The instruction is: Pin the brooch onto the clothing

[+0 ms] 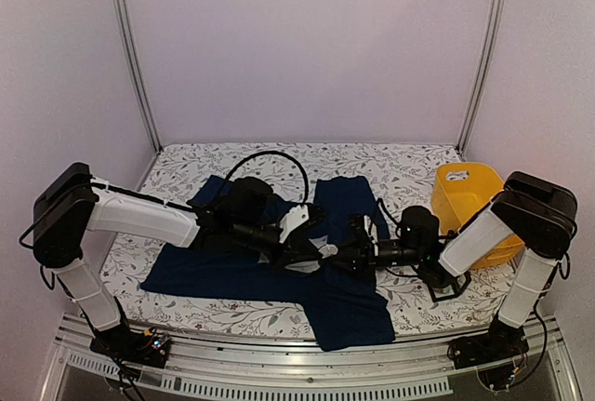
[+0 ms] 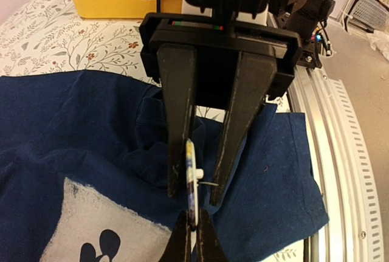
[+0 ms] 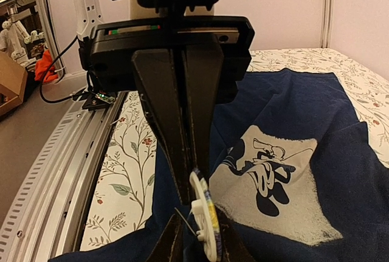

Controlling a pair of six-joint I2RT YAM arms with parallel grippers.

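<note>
The navy T-shirt (image 1: 232, 271) lies spread on the table, its pale mouse print (image 3: 273, 177) next to both grippers. My left gripper (image 1: 311, 247) is shut on the edge of the round brooch (image 2: 192, 177) and holds it edge-on well above the shirt (image 2: 73, 128). In its wrist view the left gripper (image 2: 193, 234) pinches the brooch's lower rim. My right gripper (image 1: 346, 254) faces it, jaws part open and straddling the brooch (image 3: 205, 213). One finger (image 2: 176, 140) lies against the coloured face. The thin pin sticks out from the white back and reaches the other finger. The right gripper (image 3: 197, 244) hovers over the shirt (image 3: 304, 98).
A yellow bin (image 1: 465, 201) stands at the right on the floral tablecloth (image 1: 390, 164). A black cable (image 1: 270, 154) loops above the left arm. A metal rail (image 1: 279, 387) runs along the near table edge, and shows in the right wrist view (image 3: 48, 171).
</note>
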